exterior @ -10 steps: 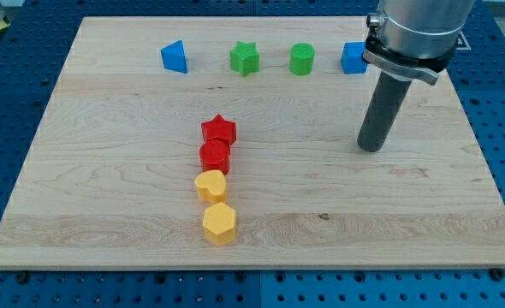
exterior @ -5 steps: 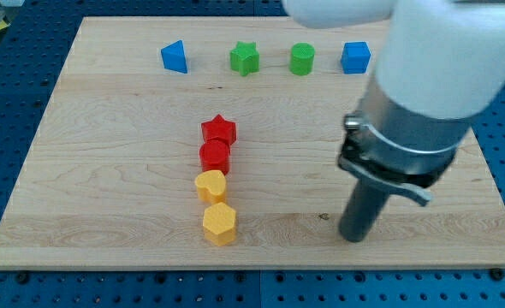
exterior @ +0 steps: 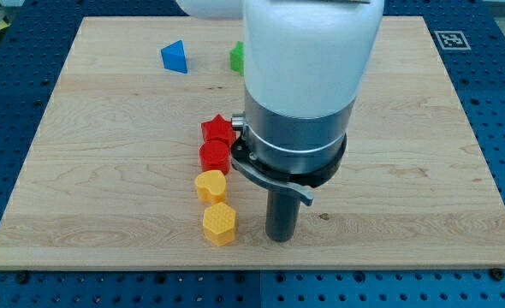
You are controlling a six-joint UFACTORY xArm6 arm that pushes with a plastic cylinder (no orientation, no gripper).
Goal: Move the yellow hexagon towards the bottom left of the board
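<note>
Yellow hexagon: sitting near the table's bottom edge, left of centre. My tip: standing just beside its right; no claw, holding nothing. Bottom-left lying beyond.

No readable text anywhere; only a black-and-white square marker at the board's top-right corner.

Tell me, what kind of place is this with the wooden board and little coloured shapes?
Probably a robotics lab test bench. A wooden board lies on a blue perforated table; small blocks such as the yellow hexagon sit on it, with my tip just to its right; a printed marker tag marks one corner.
</note>
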